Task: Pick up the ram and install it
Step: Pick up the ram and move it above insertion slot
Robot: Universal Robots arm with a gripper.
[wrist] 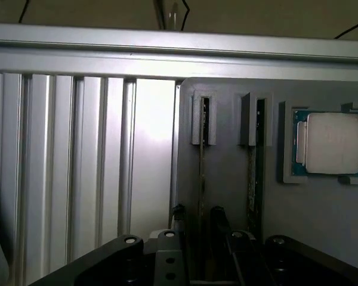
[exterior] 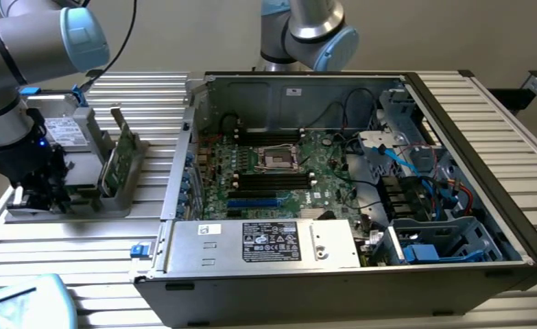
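Observation:
Two ram sticks stand edge-on in the slots of a grey holder point(wrist: 227, 196): one ram point(wrist: 201, 179) runs down between my fingers, the other point(wrist: 253, 179) stands beside it. My gripper point(wrist: 194, 238) straddles the first stick with its jaws apart, and no contact shows. In the exterior view the gripper point(exterior: 40, 200) is low over the grey holder point(exterior: 90, 205) on the exterior view's left, with a larger green circuit card point(exterior: 114, 161) upright just to its right. The motherboard's dark ram slots point(exterior: 270, 182) lie in the open computer case point(exterior: 341, 89).
A square silver processor chip point(wrist: 332, 143) sits in a pocket of the holder beside the sticks. A slatted aluminium table point(wrist: 77, 167) ends at a rail point(wrist: 167, 53). The case holds a power supply point(exterior: 268, 241) and cables point(exterior: 424, 171). A second arm's base point(exterior: 306, 34) stands behind the case.

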